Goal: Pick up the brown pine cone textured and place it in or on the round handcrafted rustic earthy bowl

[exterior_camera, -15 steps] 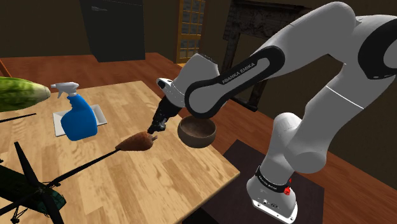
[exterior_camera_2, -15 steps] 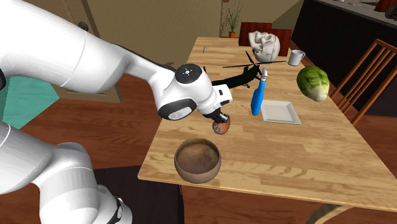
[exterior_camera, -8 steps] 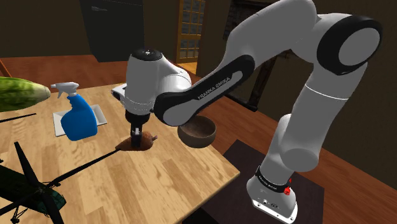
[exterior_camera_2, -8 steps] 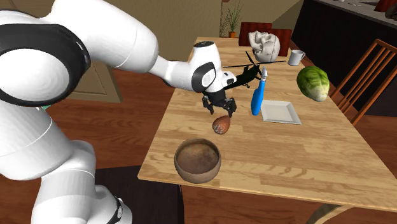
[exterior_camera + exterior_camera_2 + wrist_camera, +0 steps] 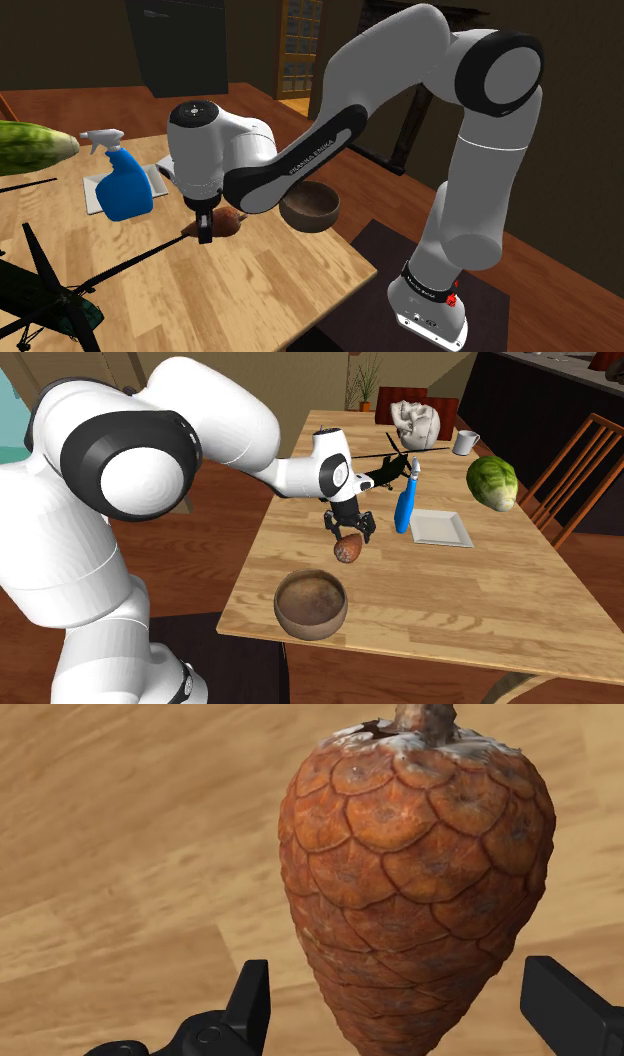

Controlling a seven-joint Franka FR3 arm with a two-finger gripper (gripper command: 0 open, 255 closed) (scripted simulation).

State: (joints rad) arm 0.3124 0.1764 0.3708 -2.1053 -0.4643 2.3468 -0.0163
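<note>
Brown scaly pine cone (image 5: 420, 874) lies on the wooden table (image 5: 450, 592), just beyond the bowl (image 5: 283, 614); gripper (image 5: 400, 982) straddles it, jaws open, not touching. Grasping step: lower slightly, then close

Shoulder view: my hand (image 5: 205, 232) covers the pine cone (image 5: 230, 222) at its end toward that view's left. My forearm (image 5: 285, 172) hides part of the bowl (image 5: 312, 210) rim. The green vegetable (image 5: 35, 143) and the toy helicopter (image 5: 45, 300) are cut off by the frame. The white tray (image 5: 157, 178) lies partly behind the spray bottle (image 5: 122, 192). Wrist view: the cone's stem and my fingers (image 5: 250, 999) are cut off at the edges.
</note>
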